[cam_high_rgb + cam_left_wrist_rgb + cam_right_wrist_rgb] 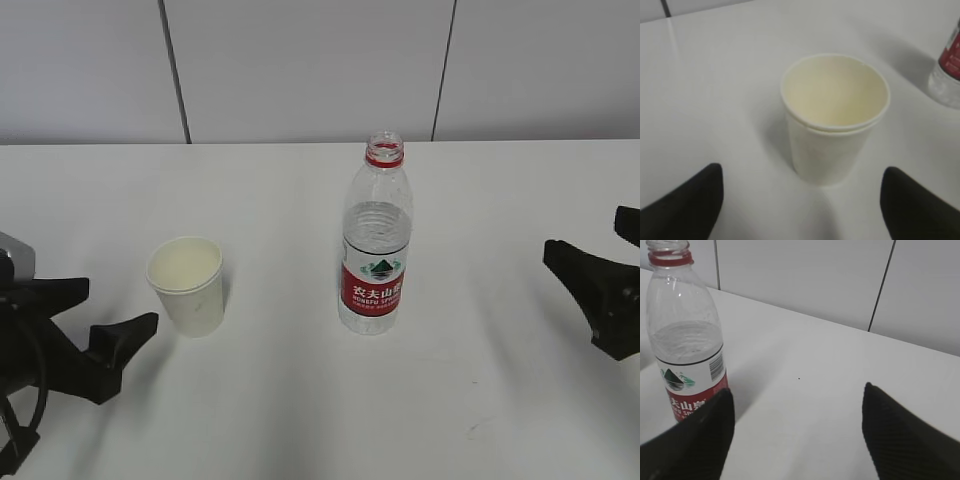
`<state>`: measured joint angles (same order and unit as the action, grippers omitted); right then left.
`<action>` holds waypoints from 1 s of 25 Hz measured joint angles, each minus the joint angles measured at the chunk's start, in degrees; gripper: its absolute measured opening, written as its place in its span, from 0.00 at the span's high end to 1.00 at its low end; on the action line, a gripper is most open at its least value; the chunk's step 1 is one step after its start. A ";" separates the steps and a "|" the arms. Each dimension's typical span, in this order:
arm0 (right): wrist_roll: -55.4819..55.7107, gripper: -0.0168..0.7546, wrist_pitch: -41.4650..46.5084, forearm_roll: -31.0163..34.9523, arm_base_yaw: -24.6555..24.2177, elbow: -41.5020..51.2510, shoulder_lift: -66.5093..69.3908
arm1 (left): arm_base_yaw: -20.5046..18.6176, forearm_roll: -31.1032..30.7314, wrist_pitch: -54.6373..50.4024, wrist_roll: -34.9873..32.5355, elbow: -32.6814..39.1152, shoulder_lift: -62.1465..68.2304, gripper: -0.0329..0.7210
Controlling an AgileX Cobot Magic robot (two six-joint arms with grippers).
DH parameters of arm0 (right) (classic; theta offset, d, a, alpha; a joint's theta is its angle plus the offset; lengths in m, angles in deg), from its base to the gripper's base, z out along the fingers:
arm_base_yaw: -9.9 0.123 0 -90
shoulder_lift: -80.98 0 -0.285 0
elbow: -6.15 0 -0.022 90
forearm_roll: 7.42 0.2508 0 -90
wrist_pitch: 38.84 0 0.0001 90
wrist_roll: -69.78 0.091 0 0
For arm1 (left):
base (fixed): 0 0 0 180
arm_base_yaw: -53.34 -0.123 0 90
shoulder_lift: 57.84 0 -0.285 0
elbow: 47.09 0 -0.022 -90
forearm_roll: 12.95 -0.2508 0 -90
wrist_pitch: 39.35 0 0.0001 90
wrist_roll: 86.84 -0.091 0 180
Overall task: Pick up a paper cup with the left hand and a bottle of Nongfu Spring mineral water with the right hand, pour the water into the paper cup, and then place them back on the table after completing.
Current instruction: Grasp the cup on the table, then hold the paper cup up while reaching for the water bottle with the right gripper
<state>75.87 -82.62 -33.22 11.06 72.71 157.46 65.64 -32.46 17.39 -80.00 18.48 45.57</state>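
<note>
Left hand [800,210] is spread wide with the paper cup [834,117] just ahead of its fingers; right hand [795,435] is open too, bottle [686,330] off to its left. Both stand upright on the counter [500,400], mouths up, capless bottle holding water [377,245]. Cup looks light and crushable, so I'd squeeze gently mid-wall. Bottle's probably heavier and slick; grab around the label.
</note>
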 joint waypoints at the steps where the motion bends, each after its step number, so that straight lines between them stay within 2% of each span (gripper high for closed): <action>1: 0.00 0.22 0.00 0.00 0.00 0.00 0.00 | 0.00 -0.67 1.73 0.00 -0.05 1.36 0.18; 6: 0.10 0.22 0.00 0.00 0.00 0.00 0.00 | 0.00 -2.10 6.20 0.00 -1.36 7.29 0.18; 25: 0.08 0.22 0.00 0.00 0.00 0.00 0.00 | 0.00 -8.35 5.32 0.13 -12.49 16.42 0.18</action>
<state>75.96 -82.62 -33.22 11.06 72.71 157.46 65.64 -40.81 22.71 -79.86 6.00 61.99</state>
